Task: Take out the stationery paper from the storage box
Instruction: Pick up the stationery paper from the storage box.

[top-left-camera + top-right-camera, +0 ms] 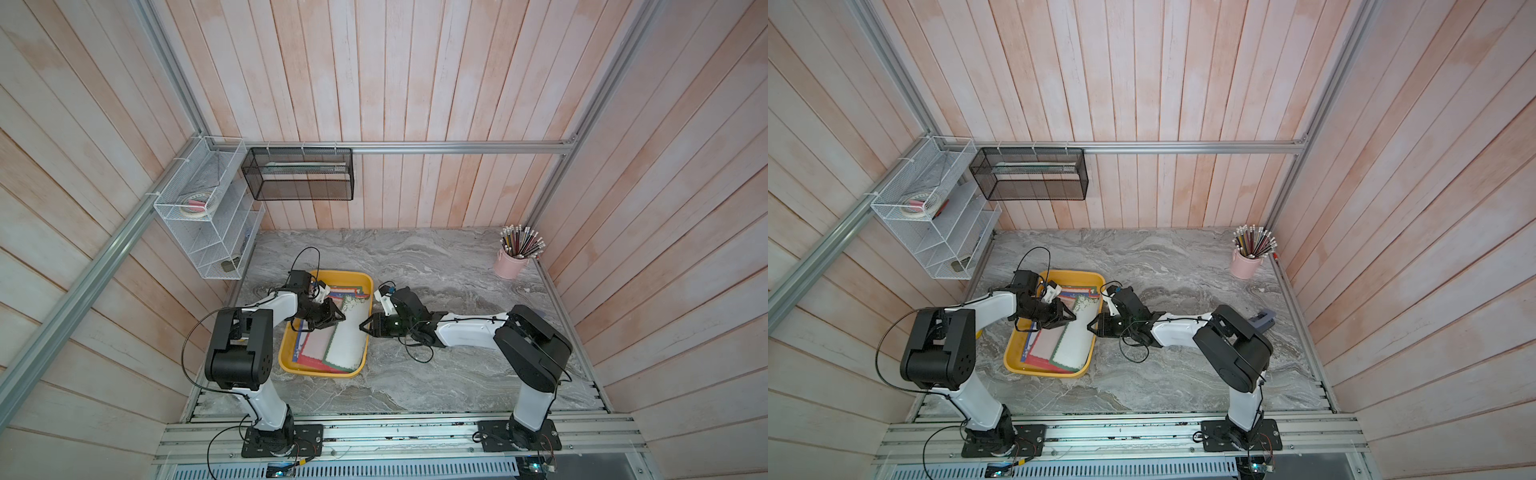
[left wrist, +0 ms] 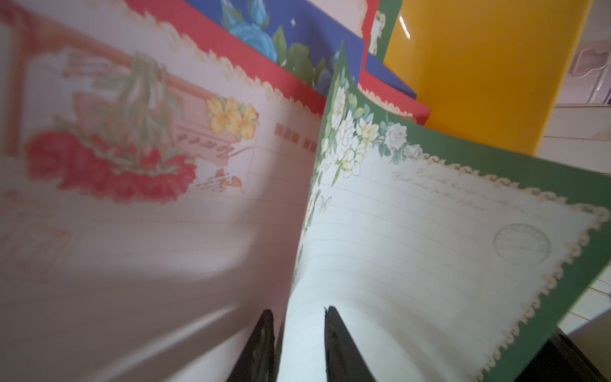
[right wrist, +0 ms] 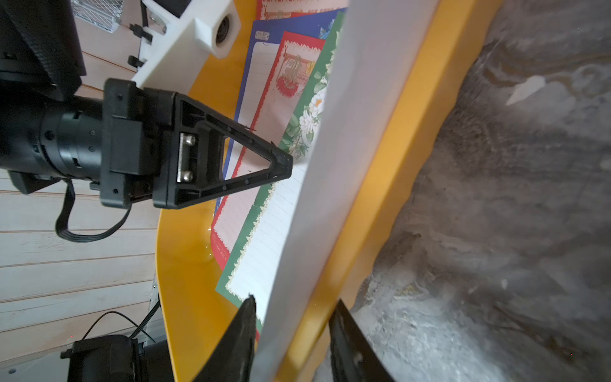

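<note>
Two arms: left arm (image 1: 276,301), right arm (image 1: 465,332). One yellow tray (image 1: 286,353) at the worktop's (image 1: 436,365) 9 o'clock, holding at least five overlapping paper sheets (image 1: 347,345). One pink cup (image 1: 509,266) of many pencils (image 1: 521,241) at 2 o'clock. One black mesh basket (image 1: 299,174), one white wire rack (image 1: 203,232).

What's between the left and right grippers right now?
The green-bordered sheet, raised on edge, plus the storage box wall beside it. The right wrist view shows it clearly; both top views agree.

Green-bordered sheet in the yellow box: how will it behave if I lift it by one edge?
Probably floppy: the green-bordered sheet curls up between the fingers of the left gripper. Likely light; thin and loosely stacked on the red-bordered sheet, it may slide or flutter.
</note>
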